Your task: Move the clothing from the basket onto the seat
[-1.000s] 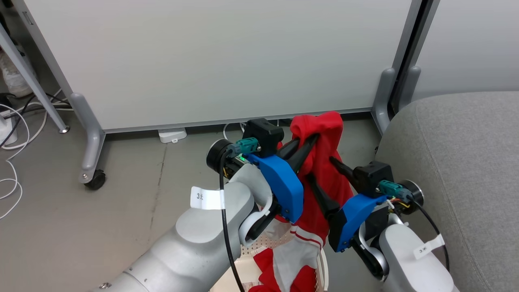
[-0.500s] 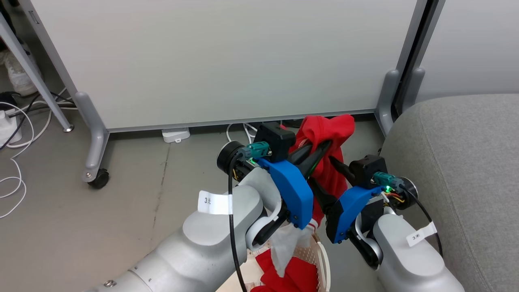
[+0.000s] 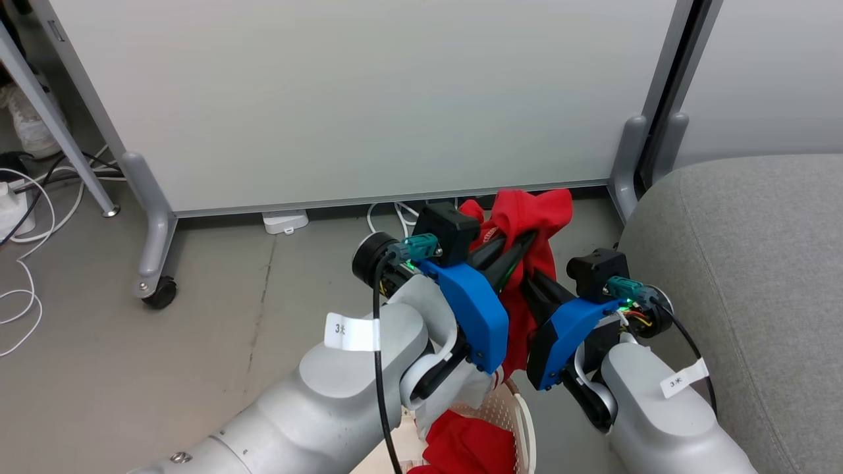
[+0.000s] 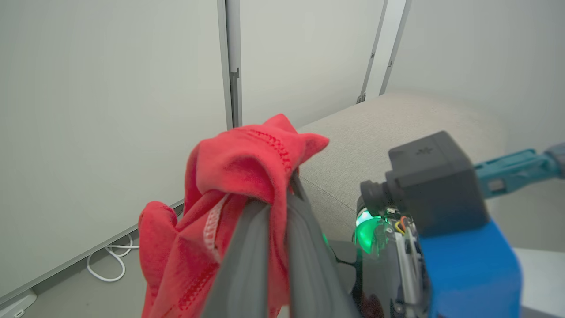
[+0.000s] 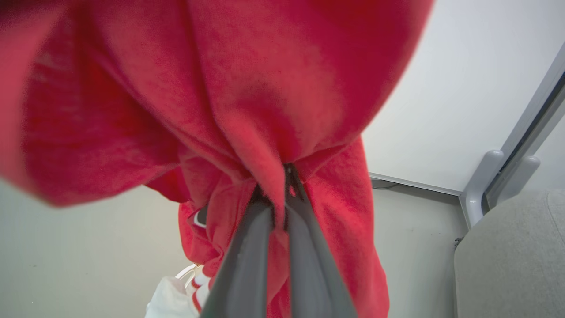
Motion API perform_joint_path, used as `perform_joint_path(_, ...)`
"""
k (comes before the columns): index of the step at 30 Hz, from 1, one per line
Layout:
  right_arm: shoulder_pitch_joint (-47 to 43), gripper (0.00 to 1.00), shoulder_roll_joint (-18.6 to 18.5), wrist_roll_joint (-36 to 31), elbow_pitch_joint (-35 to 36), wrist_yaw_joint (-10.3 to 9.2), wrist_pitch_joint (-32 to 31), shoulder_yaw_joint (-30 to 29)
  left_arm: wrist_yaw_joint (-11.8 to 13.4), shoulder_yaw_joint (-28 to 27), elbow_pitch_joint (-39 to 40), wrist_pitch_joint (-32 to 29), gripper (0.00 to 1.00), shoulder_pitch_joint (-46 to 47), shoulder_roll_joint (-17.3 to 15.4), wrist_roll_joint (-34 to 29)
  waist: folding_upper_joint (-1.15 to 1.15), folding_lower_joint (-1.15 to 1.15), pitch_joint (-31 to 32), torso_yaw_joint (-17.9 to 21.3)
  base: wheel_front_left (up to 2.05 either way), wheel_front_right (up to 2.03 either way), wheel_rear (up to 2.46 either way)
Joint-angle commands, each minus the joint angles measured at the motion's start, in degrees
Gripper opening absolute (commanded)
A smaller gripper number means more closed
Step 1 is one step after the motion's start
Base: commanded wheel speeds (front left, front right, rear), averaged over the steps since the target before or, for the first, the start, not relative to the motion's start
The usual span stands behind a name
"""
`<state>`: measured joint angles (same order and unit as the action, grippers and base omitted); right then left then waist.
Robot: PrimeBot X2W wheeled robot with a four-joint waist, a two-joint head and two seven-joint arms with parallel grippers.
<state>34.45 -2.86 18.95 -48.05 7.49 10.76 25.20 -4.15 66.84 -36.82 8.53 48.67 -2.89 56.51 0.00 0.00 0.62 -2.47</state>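
Red garment point(image 3: 527, 210) lifted, both pincers clamped on it, not yet over the seat point(image 3: 744, 263).
It hangs roughly vertical just off the seat's near-left edge, and your next move is probably to open the left pincer while the right keeps hold. Right pincer point(image 3: 535, 284), nearer the seat, has jaws together on a mid-cloth fold. Left pincer point(image 3: 517, 240), farther from the seat, has jaws together on the top bunch. More red cloth lies in the basket point(image 3: 520, 421) further left; can't tell if it's a separate piece.
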Motion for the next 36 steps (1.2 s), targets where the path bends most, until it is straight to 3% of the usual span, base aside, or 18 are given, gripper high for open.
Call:
perform_joint_path(1, 0.9, 0.00, 0.0, 0.4, -0.3, 0.01, 0.7, 0.2, 0.1, 0.0, -0.3, 0.4, 0.00, 1.3, 0.0, 0.4, 0.00, 0.00, 0.0, 0.1, 0.00, 0.00, 0.00)
perform_joint_path(15, 1.8, 0.00, 0.0, 2.3, -2.2, 0.01, 2.5, 1.6, 0.5, 0.8, -2.6, 1.9, 0.03, 2.0, 0.0, 1.0, 0.00, 0.00, 0.1, 0.7, 0.00, 0.00, 0.00)
perform_joint_path(17, 2.0, 0.00, 0.0, 2.4, -2.2, 0.01, 2.6, 1.7, 0.4, 1.1, -2.7, 2.3, 0.49, 2.0, 0.0, 1.0, 0.00, 0.00, 0.1, 0.7, 0.00, 0.00, 0.00)
perform_joint_path(18, 2.0, 0.00, 0.0, 2.5, -2.2, 0.01, 2.8, 1.8, 0.4, 1.2, -2.9, 2.4, 1.00, 1.9, 0.0, 1.0, 0.00, 0.00, 0.1, 0.7, 0.00, 0.00, 0.00)
perform_joint_path(30, 1.2, 0.00, 0.0, 1.2, -0.4, 0.01, 4.0, -0.3, 1.2, -1.9, -3.1, 6.6, 1.00, -4.8, -3.7, -2.1, 0.00, 0.00, -0.2, 1.5, 0.00, 0.00, 0.00)
perform_joint_path(36, 0.4, 0.00, 0.0, 0.0, 1.1, 0.01, 4.2, -1.2, 3.1, -12.1, 5.5, 6.7, 1.00, -13.3, -8.0, -10.0, 0.00, 0.00, -0.6, 2.0, 0.00, 0.00, 0.00)
